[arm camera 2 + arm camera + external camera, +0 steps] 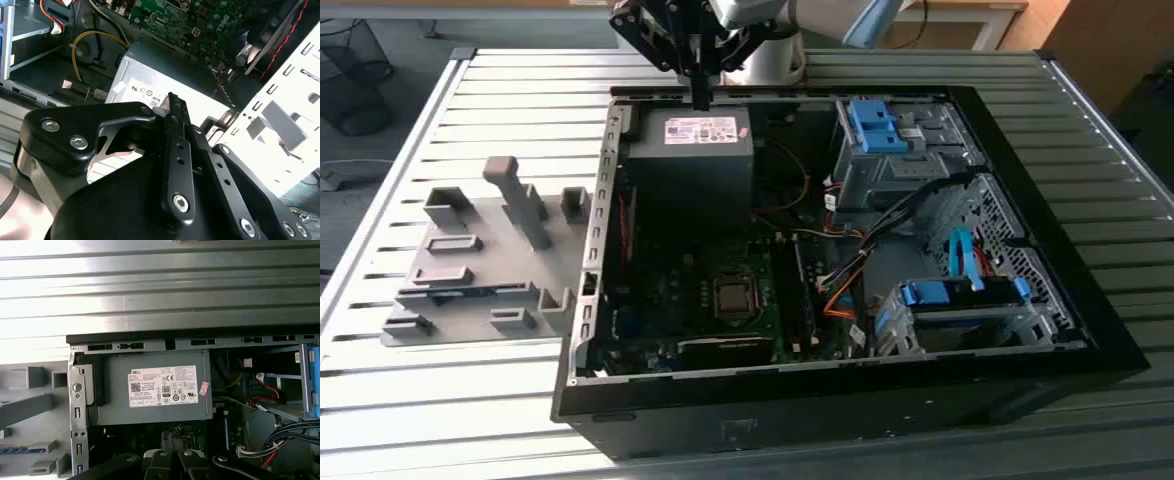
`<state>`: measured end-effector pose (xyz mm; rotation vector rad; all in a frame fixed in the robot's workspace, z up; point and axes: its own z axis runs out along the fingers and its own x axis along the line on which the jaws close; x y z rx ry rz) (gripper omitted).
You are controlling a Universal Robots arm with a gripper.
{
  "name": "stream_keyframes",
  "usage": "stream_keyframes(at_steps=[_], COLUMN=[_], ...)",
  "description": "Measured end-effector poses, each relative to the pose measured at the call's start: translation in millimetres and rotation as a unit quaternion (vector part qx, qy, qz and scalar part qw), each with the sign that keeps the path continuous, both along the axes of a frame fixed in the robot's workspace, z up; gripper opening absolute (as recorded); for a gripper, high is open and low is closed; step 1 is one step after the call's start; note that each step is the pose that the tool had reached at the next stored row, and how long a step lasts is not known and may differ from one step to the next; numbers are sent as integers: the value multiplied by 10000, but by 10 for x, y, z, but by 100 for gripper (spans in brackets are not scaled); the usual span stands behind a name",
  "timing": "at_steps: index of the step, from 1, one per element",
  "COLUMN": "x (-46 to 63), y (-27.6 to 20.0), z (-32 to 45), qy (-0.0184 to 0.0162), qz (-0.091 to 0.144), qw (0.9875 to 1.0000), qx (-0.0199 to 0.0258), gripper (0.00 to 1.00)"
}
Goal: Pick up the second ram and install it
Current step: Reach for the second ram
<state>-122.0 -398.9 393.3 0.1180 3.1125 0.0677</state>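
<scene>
Our arm (767, 12) comes in at the far side of the scene in the exterior view, its pale links folded low. The wrist points straight down and the black end effector (703, 92) hangs beneath it. In the second wrist view the fingers (176, 145) are drawn together into one narrow tip, and the linkage bars are spread to either side.

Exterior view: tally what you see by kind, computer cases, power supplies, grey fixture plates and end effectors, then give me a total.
Computer case: 1
Power supply: 1
Grey fixture plate: 1
End effector: 1
Total: 4
</scene>
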Motion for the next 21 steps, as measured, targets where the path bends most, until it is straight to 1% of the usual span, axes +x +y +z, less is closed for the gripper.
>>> stream_keyframes(at_steps=[9,21], x=[-13,-103], y=[0,0], z=[0,0], qy=[0,0], qz=[0,0], qw=[10000,10000], qx=[0,0], gripper=[10,10])
